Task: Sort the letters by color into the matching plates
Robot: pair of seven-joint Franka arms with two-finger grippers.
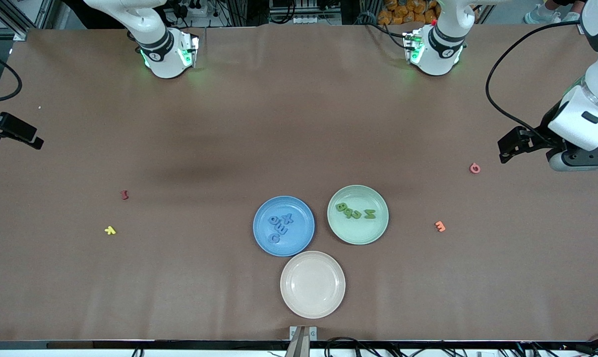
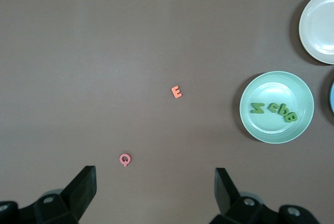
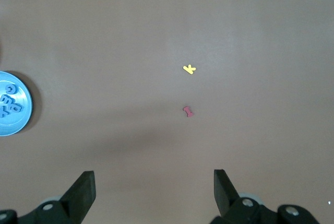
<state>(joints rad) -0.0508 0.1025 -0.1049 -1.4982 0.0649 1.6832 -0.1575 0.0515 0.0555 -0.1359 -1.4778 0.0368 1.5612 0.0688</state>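
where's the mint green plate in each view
Front view: the mint green plate holds the green letters, beside the blue plate, toward the left arm's end.
Left wrist view: the same plate at the picture's edge, green letters in it.
Right wrist view: not in it; only the blue plate shows.
Shared landmark: the orange letter, in the front and left wrist views.

Blue letters point(image 1: 281, 226) are lying in the blue plate point(image 1: 303, 244), green letters point(image 1: 354, 211) in the mint plate point(image 1: 373, 235) (the cream plate point(image 1: 312, 307) beside it is showing plain).
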